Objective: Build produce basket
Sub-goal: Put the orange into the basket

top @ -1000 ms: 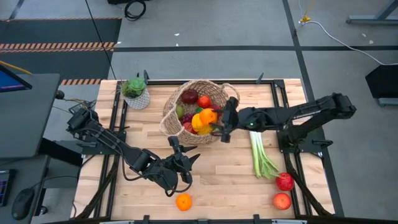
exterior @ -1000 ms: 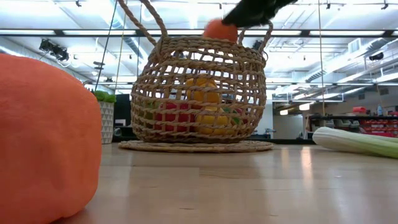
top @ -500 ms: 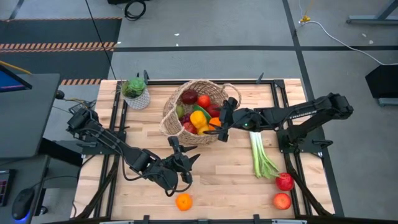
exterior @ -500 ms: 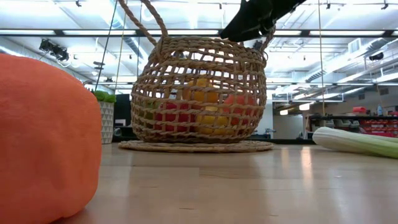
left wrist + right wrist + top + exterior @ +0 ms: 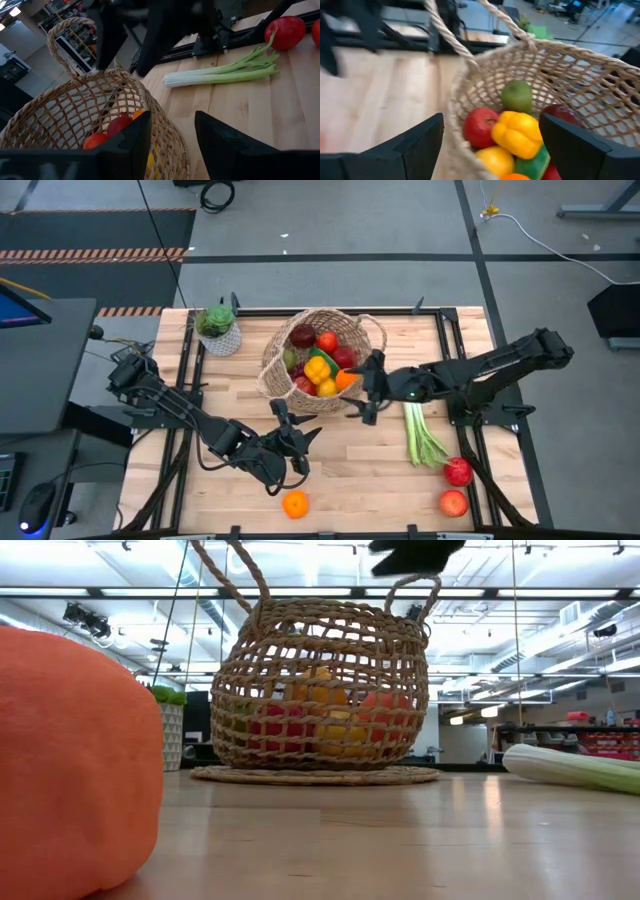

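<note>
The tan wicker basket (image 5: 322,360) stands on its round base at the table's far middle and holds several toy fruits and vegetables: red apples, a yellow pepper (image 5: 517,132), a green fruit (image 5: 516,96) and an orange (image 5: 346,379). My right gripper (image 5: 367,392) hovers open and empty just off the basket's right rim, high above the basket in the low view (image 5: 415,552). My left gripper (image 5: 290,436) waits open near the basket's near side. Lying on the table are another orange (image 5: 295,504), a leek (image 5: 418,430) and two red apples (image 5: 458,471).
A small white pot with a green plant (image 5: 218,330) stands at the far left. The basket's loop handles (image 5: 225,570) rise above its rim. Bare wood lies between the basket and the near edge. The loose orange (image 5: 70,760) fills the low view's left.
My right gripper held an orange over the basket's right rim and let it go. The orange fell in among the other produce. The gripper then moved a little toward the table's near edge.
</note>
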Action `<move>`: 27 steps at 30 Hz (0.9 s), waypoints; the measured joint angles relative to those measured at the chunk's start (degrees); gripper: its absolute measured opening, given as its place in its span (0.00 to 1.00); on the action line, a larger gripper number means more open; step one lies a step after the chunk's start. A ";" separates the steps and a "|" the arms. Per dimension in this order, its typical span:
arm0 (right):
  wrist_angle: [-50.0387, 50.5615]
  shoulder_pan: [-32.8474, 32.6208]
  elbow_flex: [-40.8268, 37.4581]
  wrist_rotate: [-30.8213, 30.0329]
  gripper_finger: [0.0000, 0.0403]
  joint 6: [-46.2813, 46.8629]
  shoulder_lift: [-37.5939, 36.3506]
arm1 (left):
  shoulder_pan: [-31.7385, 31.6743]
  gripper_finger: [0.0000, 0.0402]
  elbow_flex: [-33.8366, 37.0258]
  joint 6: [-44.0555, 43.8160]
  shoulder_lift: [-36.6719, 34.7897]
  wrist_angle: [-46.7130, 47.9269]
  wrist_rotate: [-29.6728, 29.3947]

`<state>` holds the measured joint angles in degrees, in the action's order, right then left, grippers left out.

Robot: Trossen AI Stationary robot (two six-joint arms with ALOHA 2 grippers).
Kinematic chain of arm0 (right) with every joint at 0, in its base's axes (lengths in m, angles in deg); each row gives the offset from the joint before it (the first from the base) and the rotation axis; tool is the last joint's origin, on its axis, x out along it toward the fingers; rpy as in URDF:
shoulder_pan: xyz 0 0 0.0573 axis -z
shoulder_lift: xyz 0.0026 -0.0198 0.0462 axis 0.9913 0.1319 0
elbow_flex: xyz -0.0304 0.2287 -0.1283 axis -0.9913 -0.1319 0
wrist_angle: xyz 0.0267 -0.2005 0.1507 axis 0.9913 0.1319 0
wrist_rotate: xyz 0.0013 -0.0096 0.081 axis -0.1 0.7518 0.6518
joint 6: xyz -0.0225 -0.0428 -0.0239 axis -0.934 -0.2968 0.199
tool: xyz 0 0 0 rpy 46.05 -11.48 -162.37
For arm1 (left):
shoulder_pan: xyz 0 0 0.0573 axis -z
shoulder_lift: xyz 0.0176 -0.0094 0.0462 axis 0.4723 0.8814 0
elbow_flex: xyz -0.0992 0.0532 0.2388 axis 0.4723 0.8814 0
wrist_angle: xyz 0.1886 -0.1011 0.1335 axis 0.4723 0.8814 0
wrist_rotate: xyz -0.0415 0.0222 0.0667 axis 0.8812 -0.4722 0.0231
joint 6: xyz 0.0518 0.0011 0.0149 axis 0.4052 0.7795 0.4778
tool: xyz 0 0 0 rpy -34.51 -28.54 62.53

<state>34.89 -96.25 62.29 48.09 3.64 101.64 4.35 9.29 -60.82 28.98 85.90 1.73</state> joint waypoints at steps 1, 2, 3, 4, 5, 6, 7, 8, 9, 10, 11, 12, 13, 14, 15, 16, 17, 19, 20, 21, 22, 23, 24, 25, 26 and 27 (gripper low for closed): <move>0.51 -0.86 0.00 0.00 0.82 0.84 -0.68 | 0.00 0.40 0.00 0.00 0.00 0.00 0.00; 1.45 -1.70 0.00 0.02 0.82 1.83 -1.31 | 0.00 0.40 0.00 0.01 0.00 0.00 0.00; 2.76 -2.48 0.00 0.02 0.82 3.02 -1.84 | 0.00 0.40 0.00 0.01 0.00 -0.01 0.00; 4.23 -3.20 0.00 0.00 0.82 4.31 -2.27 | 0.00 0.40 0.00 0.02 0.00 0.00 0.00; 5.98 -3.97 0.00 0.00 0.82 6.01 -2.63 | 0.00 0.40 0.00 0.01 0.00 -0.02 0.00; 7.97 -4.70 0.00 0.10 0.82 8.05 -2.97 | 0.00 0.40 0.00 0.03 0.00 -0.01 0.00; 9.94 -5.43 0.00 0.56 0.82 10.05 -3.23 | 0.00 0.40 0.00 0.04 0.00 -0.02 0.00; 12.20 -6.20 0.00 1.60 0.82 12.32 -3.38 | 0.00 0.40 0.00 0.03 0.00 -0.03 0.00; 14.47 -6.94 0.00 3.05 0.82 14.97 -3.38 | 0.00 0.40 0.00 0.01 0.00 -0.03 0.00; 16.92 -7.71 0.00 4.90 0.82 17.82 -3.36 | 0.00 0.40 0.00 0.01 0.00 -0.04 0.00; 19.52 -8.47 0.00 7.23 0.82 20.94 -3.36 | 0.00 0.40 0.00 -0.01 0.00 -0.02 0.00; 21.67 -9.27 0.00 9.79 0.82 24.06 -3.30 | 0.00 0.40 0.00 -0.03 0.00 -0.05 0.00; 23.50 -10.07 0.00 12.29 0.82 27.15 -3.10 | 0.00 0.40 0.00 -0.03 0.00 -0.07 0.00; 25.33 -10.92 0.00 14.49 0.82 30.14 -2.80 | 0.00 0.40 0.00 -0.15 0.00 -0.07 0.00; 27.34 -11.99 0.00 16.19 0.82 33.04 -2.47 | -0.02 0.40 0.00 -0.31 0.00 -0.05 0.10; 29.01 -13.28 -0.02 16.83 0.82 35.40 -2.11 | -0.14 0.40 0.00 -0.44 0.00 -0.07 0.58; 30.04 -14.61 -0.14 16.76 0.82 37.45 -1.62 | -0.26 0.40 0.00 -0.83 0.00 -0.11 1.42; 30.42 -17.54 -1.36 14.44 0.82 40.36 -0.77 | -0.59 0.40 0.03 -1.75 0.00 -0.30 3.14; 30.74 -18.75 -2.20 12.53 0.82 41.27 -0.27 | -0.73 0.40 0.04 -1.89 0.00 -0.56 3.74; 30.82 -19.86 -2.97 10.47 0.82 42.07 0.32 | -0.89 0.40 0.04 -2.05 0.00 -0.86 4.49; 30.73 -20.63 -3.67 8.62 0.82 42.77 0.83 | -0.97 0.40 0.04 -2.66 0.00 -1.09 5.52; 30.63 -21.11 -4.40 7.02 0.82 43.65 1.36 | -1.19 0.40 0.04 -3.66 0.00 -1.23 6.98; 30.69 -21.42 -5.02 5.91 0.82 44.41 1.86 | -1.25 0.40 0.04 -5.15 0.02 -1.29 8.76; 30.72 -21.58 -5.43 5.34 0.82 45.18 2.53 | -1.25 0.40 0.04 -6.52 0.07 -1.29 10.93; 30.67 -21.64 -5.70 5.30 0.82 45.48 3.26 | -1.25 0.40 0.04 -7.38 0.13 -1.38 13.28; 30.54 -21.67 -5.87 5.31 0.82 45.47 3.85 | -1.23 0.40 0.05 -7.85 0.17 -1.42 15.71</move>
<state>65.43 -117.92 56.42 53.40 49.11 105.49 3.12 9.34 -68.67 29.15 84.48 17.44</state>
